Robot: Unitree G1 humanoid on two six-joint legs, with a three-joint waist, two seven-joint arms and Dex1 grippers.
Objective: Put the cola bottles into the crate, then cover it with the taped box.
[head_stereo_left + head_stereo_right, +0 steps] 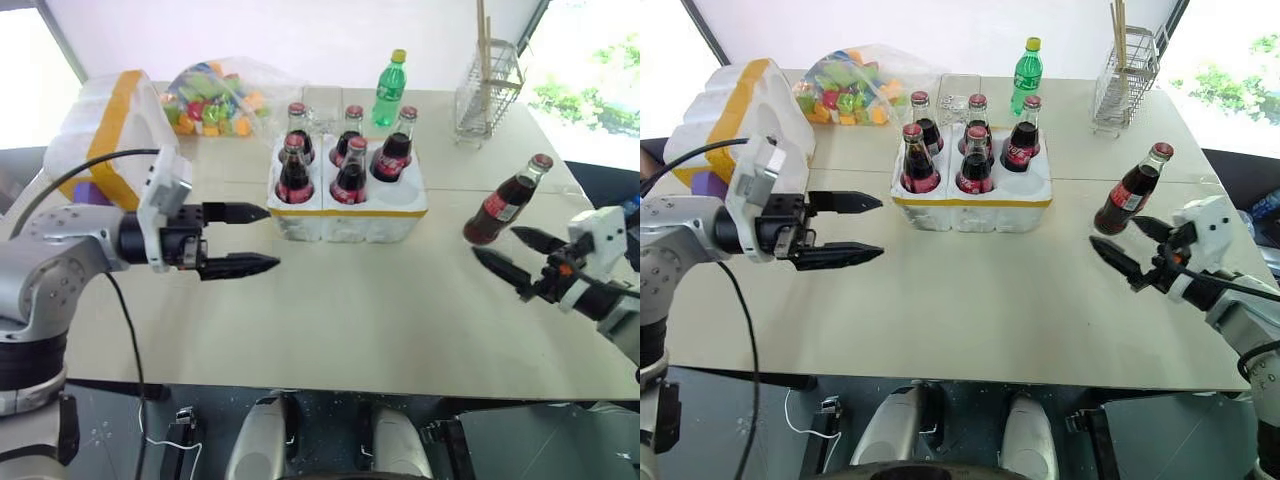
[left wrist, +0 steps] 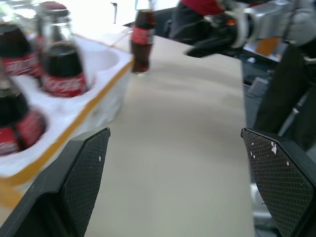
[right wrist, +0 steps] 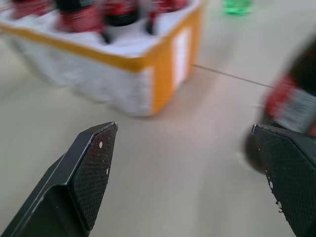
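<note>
Bottles of cola fill five wells of the crate (image 1: 345, 215), the low white foam tray with a yellow band that sits at centre frame on the pale worktop (image 1: 350, 330); the well at its front right stands empty. The five cola bottles in the crate (image 1: 350, 160) stand upright, red caps up. A sixth cola bottle (image 1: 505, 203) stands alone on the worktop at right of frame, apart from the crate and just beyond the right gripper (image 1: 512, 255), whose black fingers are spread wide and grasp nothing. At left of frame the left gripper (image 1: 245, 239) points toward the crate with its two fingers likewise parted and empty, near the tray's front left corner but not touching it. The taped box (image 1: 105, 125), white foam with wide yellow bands, lies tilted in the upper left, behind the left arm. A clear bag of coloured blocks (image 1: 215, 95) rests next to it, a green plastic bottle (image 1: 391, 90) stands behind the crate, and a wire rack (image 1: 488, 95) occupies the upper right.
</note>
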